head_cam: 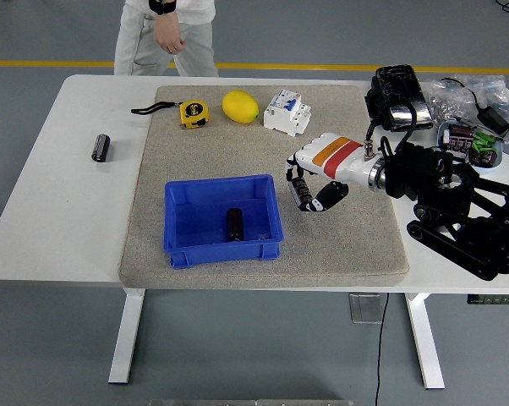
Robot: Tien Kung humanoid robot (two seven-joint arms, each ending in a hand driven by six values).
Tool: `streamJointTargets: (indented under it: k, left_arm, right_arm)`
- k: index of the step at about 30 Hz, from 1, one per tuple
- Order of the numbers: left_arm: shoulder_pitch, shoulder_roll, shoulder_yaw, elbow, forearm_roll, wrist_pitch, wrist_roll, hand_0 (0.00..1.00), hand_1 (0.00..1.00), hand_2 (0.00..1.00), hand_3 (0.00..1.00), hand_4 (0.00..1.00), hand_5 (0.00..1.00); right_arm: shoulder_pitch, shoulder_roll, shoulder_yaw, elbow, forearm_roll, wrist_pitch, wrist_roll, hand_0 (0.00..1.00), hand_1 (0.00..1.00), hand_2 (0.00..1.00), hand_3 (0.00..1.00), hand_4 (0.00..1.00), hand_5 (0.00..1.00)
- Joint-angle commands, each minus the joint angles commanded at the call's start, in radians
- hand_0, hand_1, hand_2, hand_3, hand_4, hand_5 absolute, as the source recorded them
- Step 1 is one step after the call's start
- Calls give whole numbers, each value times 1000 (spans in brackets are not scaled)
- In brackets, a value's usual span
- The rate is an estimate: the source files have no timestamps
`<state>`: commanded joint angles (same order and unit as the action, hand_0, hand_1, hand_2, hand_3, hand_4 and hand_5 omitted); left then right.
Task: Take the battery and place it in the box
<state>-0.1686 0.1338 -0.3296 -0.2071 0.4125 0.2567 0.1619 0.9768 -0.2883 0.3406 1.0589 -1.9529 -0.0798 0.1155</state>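
A black battery lies inside the blue box on the grey mat. A second black battery lies on the bare white table at the far left. My right hand hovers just right of the box, fingers closed around a third black battery. The left arm is out of view.
A yellow tape measure, a lemon and a white circuit breaker sit along the mat's far edge. A black device, cables and a tray of parts crowd the right end. A person stands at the far left side.
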Motion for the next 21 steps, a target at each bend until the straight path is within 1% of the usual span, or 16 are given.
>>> streamJointTargets:
  k: [3, 4, 6, 9, 10, 15, 16, 21]
  left_arm:
    - [0, 1, -2, 1, 2, 1, 0, 719, 711, 765, 620, 630, 490]
    - [0, 1, -2, 1, 2, 1, 0, 718, 710, 764, 619, 631, 491]
    - [0, 1, 1, 0, -2, 1, -1, 718, 710, 764, 619, 631, 491]
    - [-1, 1, 4, 0, -6, 2, -2, 718, 710, 764, 619, 631, 491]
    - [-1, 1, 7, 0, -9, 2, -2, 718, 710, 764, 620, 631, 491]
    - [-2, 1, 11, 0, -19, 4, -6, 718, 710, 764, 620, 631, 491]
    - [-2, 2, 13, 0, -22, 4, -7, 719, 710, 762, 620, 629, 489]
    - [-3, 1, 12, 0, -19, 4, -6, 719, 710, 762, 620, 629, 489]
  right_arm:
    - [7, 19, 26, 18, 7, -13, -7, 523, 481, 515, 532, 777, 146]
    - [8, 22, 28, 20, 8, -14, -8, 540, 532, 572, 546, 802, 180]
    - [14, 38, 30, 30, 13, -22, -10, 540, 532, 572, 546, 802, 180]
    - [19, 51, 19, 43, 17, -22, -12, 540, 532, 572, 546, 802, 180]
    - [20, 53, 14, 47, 20, -21, -13, 612, 627, 696, 645, 895, 245]
    - [26, 62, -12, 55, 22, -4, -20, 612, 627, 696, 645, 895, 245]
    - [28, 65, -21, 57, 22, 3, -23, 684, 681, 753, 768, 940, 254]
    - [32, 72, -40, 65, 21, 11, -26, 684, 681, 753, 768, 940, 254]
